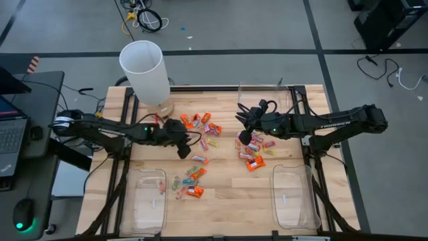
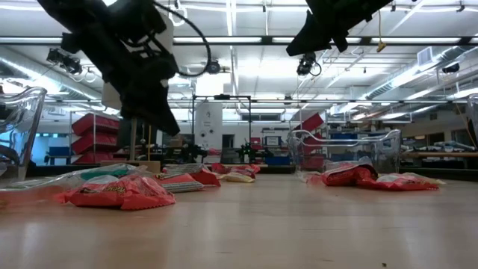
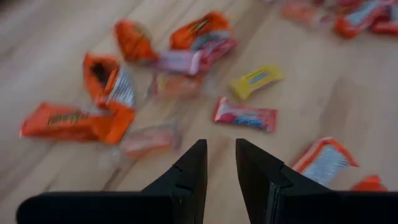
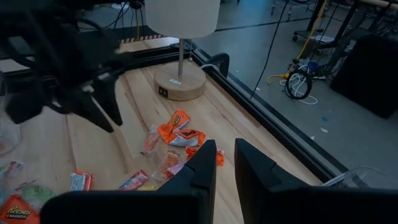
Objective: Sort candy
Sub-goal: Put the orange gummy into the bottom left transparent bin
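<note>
candy (image 1: 200, 150) | wrapped, orange/pink/yellow/green | scattered loose in clusters across table middle

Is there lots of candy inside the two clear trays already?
No. In the high view the left tray and right tray look almost bare, while the candy lies scattered on the table.

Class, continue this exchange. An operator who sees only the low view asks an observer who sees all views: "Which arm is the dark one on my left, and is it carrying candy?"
Observer: That is the left gripper. Its wrist view shows nothing between the fingers.
Operator: Where could sorted candy go?
Observer: The high view shows two clear trays at the table's near edge, one on each side.
Operator: And the right gripper?
Observer: The right gripper hangs over the right-hand cluster of candy.
</note>
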`<state>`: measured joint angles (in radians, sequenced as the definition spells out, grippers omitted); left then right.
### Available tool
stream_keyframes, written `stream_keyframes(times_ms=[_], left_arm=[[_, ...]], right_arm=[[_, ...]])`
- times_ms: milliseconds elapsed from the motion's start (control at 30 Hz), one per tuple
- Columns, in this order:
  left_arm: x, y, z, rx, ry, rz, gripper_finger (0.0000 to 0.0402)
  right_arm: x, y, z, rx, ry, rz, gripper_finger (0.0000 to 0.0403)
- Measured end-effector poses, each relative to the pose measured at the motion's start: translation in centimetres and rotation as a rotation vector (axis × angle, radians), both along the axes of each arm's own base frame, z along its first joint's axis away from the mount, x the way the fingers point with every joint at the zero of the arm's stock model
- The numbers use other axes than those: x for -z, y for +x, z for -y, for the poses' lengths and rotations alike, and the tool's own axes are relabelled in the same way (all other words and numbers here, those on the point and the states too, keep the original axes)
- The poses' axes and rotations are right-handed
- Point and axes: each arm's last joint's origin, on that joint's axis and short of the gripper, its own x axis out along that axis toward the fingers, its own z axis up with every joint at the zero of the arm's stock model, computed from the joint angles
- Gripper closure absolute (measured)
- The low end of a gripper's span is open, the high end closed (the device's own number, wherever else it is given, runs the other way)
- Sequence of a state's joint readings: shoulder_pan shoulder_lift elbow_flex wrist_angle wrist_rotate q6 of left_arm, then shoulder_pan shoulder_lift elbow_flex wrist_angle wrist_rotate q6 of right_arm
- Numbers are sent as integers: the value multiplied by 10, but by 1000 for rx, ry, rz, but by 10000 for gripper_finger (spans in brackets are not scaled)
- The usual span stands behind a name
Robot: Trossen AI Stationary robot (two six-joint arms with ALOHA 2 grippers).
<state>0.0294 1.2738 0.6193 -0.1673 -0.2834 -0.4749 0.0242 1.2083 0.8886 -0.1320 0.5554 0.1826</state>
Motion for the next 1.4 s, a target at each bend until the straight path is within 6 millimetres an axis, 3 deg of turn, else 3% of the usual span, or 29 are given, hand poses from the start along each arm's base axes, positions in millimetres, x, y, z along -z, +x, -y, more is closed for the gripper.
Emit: stream_keyframes(times_ms=[600, 1400], left_arm=[[28, 5, -29, -193, -44, -92, 314], [30, 7, -30, -154, 9, -120, 314]], right_arm=[[0, 0, 0, 0, 0, 3, 357], [0, 0, 0, -1, -5, 0, 357]])
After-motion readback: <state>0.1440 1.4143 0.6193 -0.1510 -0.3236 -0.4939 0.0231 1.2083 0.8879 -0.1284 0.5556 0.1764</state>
